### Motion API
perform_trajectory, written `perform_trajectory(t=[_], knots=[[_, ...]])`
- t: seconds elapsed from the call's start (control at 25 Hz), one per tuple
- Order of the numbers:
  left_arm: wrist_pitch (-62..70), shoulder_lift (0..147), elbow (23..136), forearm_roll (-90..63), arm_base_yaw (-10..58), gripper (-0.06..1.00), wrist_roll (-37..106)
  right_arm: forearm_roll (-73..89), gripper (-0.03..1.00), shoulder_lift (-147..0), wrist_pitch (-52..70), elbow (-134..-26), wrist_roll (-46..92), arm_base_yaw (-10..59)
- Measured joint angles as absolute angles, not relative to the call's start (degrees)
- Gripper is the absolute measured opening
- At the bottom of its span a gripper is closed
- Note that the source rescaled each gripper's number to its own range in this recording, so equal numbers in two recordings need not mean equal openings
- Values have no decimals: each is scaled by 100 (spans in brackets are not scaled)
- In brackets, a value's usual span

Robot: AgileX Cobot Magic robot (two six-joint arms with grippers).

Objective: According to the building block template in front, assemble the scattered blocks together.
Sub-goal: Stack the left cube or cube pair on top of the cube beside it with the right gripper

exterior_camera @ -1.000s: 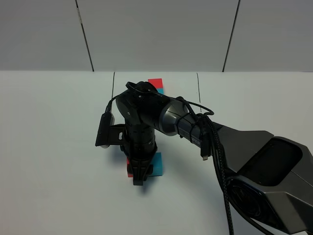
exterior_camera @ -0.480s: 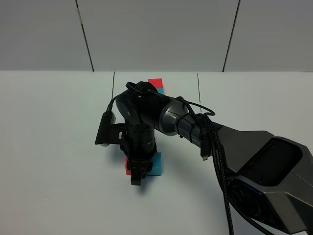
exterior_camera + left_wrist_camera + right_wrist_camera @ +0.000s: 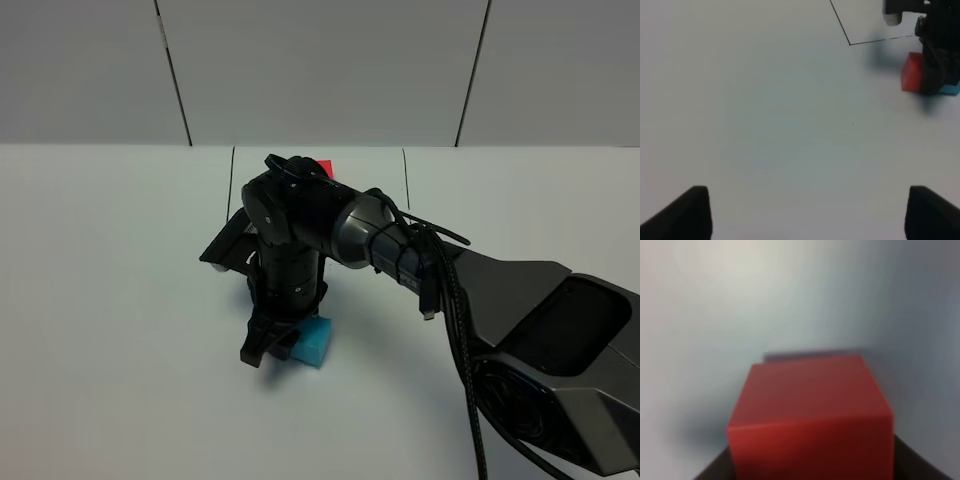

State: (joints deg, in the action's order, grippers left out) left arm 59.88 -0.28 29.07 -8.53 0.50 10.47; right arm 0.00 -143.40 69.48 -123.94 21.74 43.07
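From the high camera I see my right arm (image 3: 400, 255) reaching across the middle of the white table (image 3: 110, 300), its wrist bent straight down. The right gripper (image 3: 268, 350) sits at the table surface, and the cyan cube (image 3: 313, 341) lies just beside it, touching the fingers on their right side. The red cube is hidden under the gripper from here. Behind the arm, only a red corner of the building block template (image 3: 323, 167) peeks out (the rest is covered by the wrist), with the thin black lines (image 3: 232, 175) of its frame running down either side.

On my left wrist camera the left gripper (image 3: 807, 212) hangs above bare table with its two dark fingertips (image 3: 687, 212) at the far corners of the picture, spread wide apart and holding nothing. Far off I can make out the red cube (image 3: 912, 78) pressed against the dark fingers of the right gripper (image 3: 935, 75), a sliver of the cyan cube (image 3: 950, 90) showing on the other side of them, and a corner of the black frame line (image 3: 850, 42).

The right wrist camera is filled by the red cube (image 3: 810, 415), blurred and very close, seated between dark finger edges at the picture's lower corners. I read that gripper as clamped on the red cube.
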Motion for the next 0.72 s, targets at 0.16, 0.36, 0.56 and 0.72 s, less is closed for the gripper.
perform_trajectory(t=[0.16,0.36,0.56,0.72], knots=[[5988,-28,2907,-853,50,68,1047,42,1,-14175,6948,-12394,1302,4294],[5988,-28,2907,-853,50,68,1041,123,1,-14040,6948,-12394,-159,4169],[5988,-28,2907,-853,50,68,1041,303,1,-13990,6948,-12394,-1441,4029],[5988,-28,2907,-853,50,68,1046,374,1,-13990,6948,-12394,-2362,3904]])
